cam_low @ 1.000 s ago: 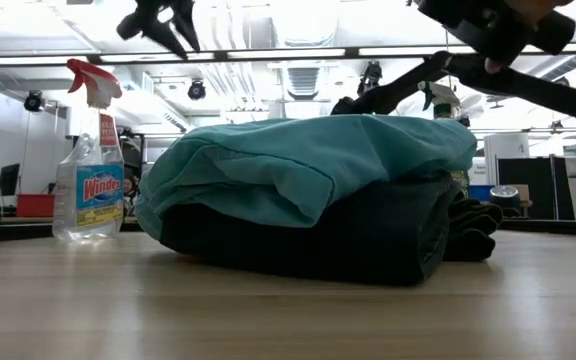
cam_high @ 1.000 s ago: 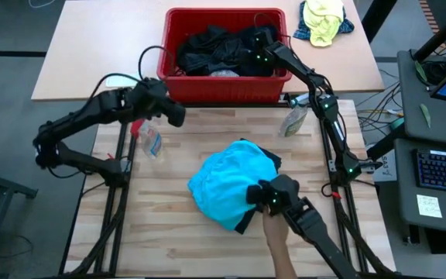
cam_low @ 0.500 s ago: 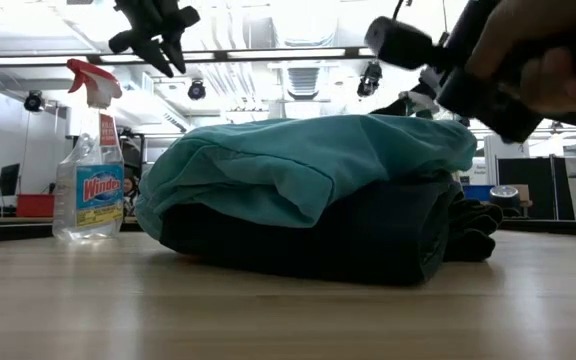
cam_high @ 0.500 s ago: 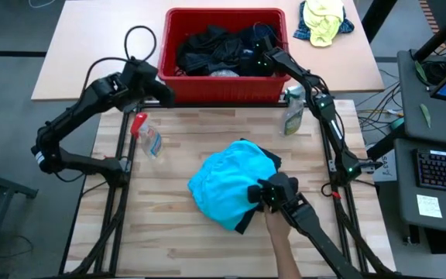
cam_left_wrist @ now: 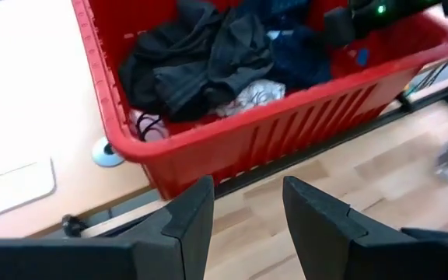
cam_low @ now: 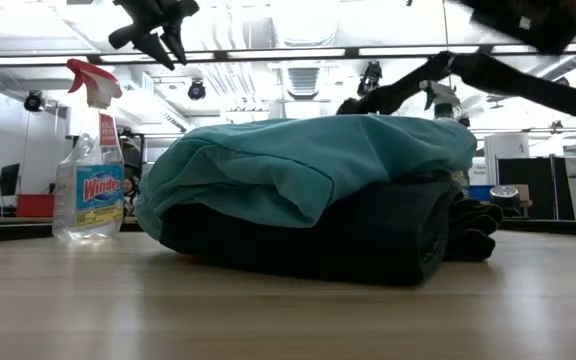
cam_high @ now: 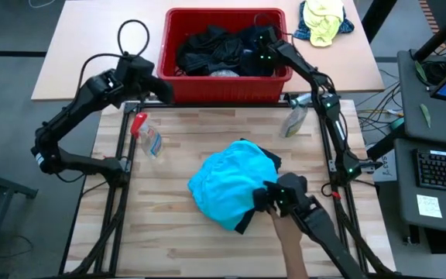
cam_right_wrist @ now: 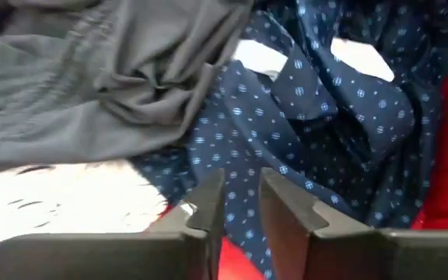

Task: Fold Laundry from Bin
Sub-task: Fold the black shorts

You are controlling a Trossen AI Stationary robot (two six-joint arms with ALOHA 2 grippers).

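Observation:
The red bin point(cam_high: 224, 90) stands on the far table, filled with dark laundry point(cam_high: 211, 50). My right gripper point(cam_high: 264, 39) reaches into its right end; its fingers point(cam_right_wrist: 243, 194) stand a little apart just over a navy dotted garment point(cam_right_wrist: 325, 132), beside a dark grey one point(cam_right_wrist: 107, 85). My left gripper point(cam_high: 157, 84) hangs open in the air before the bin's front left corner point(cam_left_wrist: 142, 152), with nothing between its fingers point(cam_left_wrist: 247, 210). A folded pile, turquoise garment point(cam_high: 227, 186) on top of dark ones point(cam_low: 368, 240), rests on the wooden table. My right gripper comes slanting down from the bin's right side, fingertips close over the navy dotted garment point(cam_right_wrist: 236, 155). I cannot tell whether they touch the cloth. Nothing is pinched between them.
A Windex spray bottle point(cam_high: 145, 138) is left of the pile, and another bottle point(cam_high: 293, 120) at the far right. A person's hand point(cam_high: 289, 240) with a dark arm-like device point(cam_high: 283, 195) is at the pile's near right edge. A yellow-and-blue bundle point(cam_high: 324, 19) lies to the right of the bin.
My left gripper has swung toward the table's far left, from over the table to the bin's front left corner, rising slightly. The person's hand and dark device have drawn back a little from the pile. The pile has kept still.

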